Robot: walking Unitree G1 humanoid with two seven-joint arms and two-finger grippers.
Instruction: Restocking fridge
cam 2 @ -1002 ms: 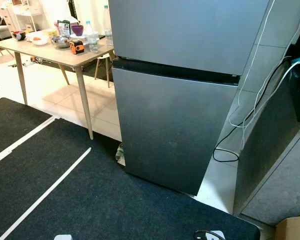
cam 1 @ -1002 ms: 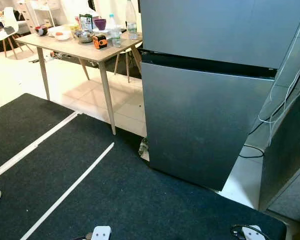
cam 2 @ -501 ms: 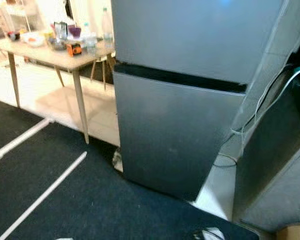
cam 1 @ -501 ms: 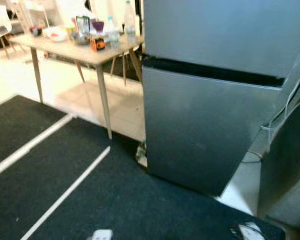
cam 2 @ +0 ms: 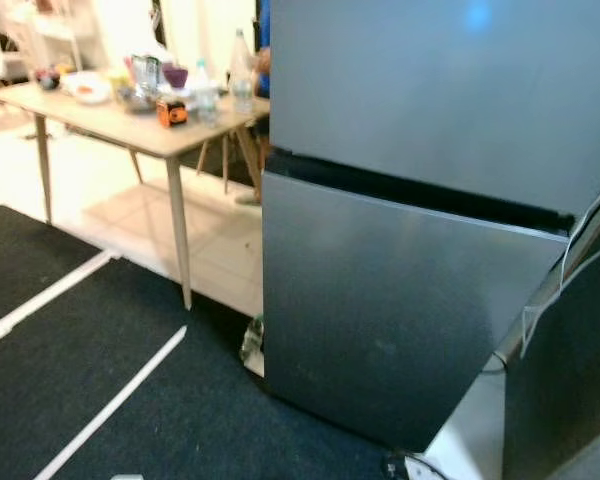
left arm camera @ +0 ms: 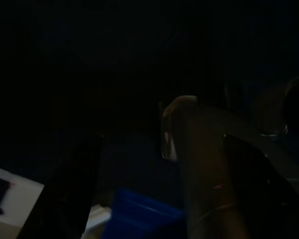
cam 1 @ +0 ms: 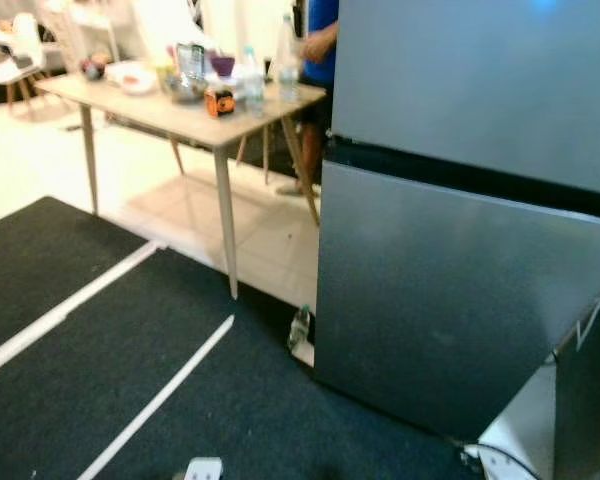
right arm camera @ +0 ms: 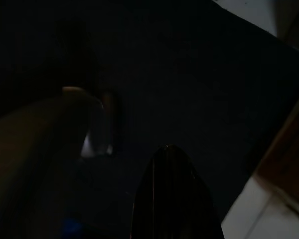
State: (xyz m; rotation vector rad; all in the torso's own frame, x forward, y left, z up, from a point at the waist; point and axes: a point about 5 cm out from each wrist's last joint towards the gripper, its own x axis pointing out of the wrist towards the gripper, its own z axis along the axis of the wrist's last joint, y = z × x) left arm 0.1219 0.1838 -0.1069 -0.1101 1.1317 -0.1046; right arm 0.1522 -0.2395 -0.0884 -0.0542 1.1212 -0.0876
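The grey fridge (cam 1: 460, 280) stands right of centre in the eye views, with its upper door (cam 2: 450, 90) and lower door (cam 2: 390, 310) both closed. Left of it, a wooden table (cam 1: 180, 108) carries water bottles (cam 1: 248, 78), a purple cup (cam 1: 221, 66), bowls and an orange item (cam 1: 218, 101). My left gripper (left arm camera: 162, 139) hangs idle in the dark, its two black fingers (left arm camera: 70, 189) apart with nothing gripped. My right gripper (right arm camera: 167, 164) also hangs idle over the dark carpet.
A person in blue (cam 1: 320, 50) stands behind the table at the fridge's far corner. A small bottle (cam 1: 299, 327) lies on the floor by the fridge's near-left corner. Dark carpet (cam 1: 100, 400) with white stripes covers the floor before me. A dark panel (cam 1: 592, 400) and cables (cam 1: 500, 462) are at right.
The whole picture has shifted, so the camera moved; the fridge now sits further right. A person in blue has come into view behind the table.
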